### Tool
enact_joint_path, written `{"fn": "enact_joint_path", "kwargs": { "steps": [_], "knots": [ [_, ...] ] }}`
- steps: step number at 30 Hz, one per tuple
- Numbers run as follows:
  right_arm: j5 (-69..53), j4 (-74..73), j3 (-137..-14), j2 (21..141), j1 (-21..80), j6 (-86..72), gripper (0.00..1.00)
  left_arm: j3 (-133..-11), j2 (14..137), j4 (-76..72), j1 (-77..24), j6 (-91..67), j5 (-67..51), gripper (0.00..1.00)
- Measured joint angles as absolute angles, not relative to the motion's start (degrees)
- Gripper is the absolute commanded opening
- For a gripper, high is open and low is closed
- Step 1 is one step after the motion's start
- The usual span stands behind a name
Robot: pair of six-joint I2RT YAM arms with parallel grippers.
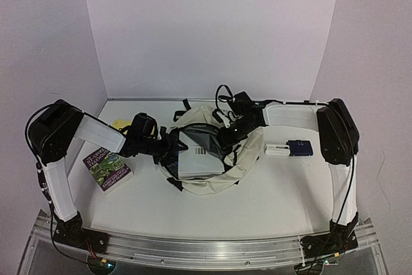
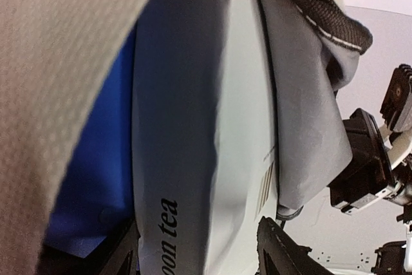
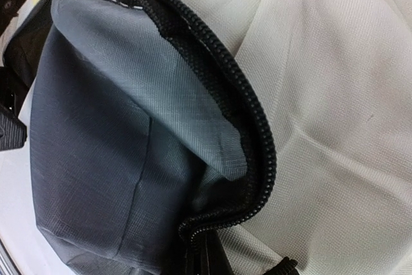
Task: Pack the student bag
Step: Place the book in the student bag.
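Pale lilac walls (image 1: 206,30) are seen closing round a white desk (image 1: 257,204), and the student bag (image 1: 248,156) is laid at its middle, mouth gaping. On the left, a colourful paperback (image 1: 108,169) is lying flat just beside the left arm, with a yellow note (image 1: 119,122) behind it. Right of the bag, a small white block (image 1: 278,150) and a blue case (image 1: 300,148) are set side by side. A pale book (image 2: 193,127) sits before the open left pincer (image 2: 196,249) in the bag's mouth. The zipper rim is pinched by the right pincer (image 3: 196,259), and grey lining is exposed.
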State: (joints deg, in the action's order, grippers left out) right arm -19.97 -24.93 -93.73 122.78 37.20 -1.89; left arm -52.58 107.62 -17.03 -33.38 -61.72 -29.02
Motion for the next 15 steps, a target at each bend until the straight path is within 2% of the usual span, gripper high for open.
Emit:
{"fn": "enact_joint_path", "kwargs": {
  "steps": [6,10,15],
  "knots": [
    [-16.6,-24.6,-93.7,123.2,38.1,-1.7,0.00,-55.7,109.1,-14.4,-34.1,-61.1,-26.0,0.70],
    [-16.0,-23.7,-93.8,124.3,38.4,-1.6,0.00,-57.5,109.8,-12.7,-34.9,-59.4,-24.3,0.59],
    [-16.1,-22.9,-94.2,125.5,38.8,-1.5,0.00,-53.7,110.9,-22.4,-34.3,-58.8,-26.1,0.46]
  ]
}}
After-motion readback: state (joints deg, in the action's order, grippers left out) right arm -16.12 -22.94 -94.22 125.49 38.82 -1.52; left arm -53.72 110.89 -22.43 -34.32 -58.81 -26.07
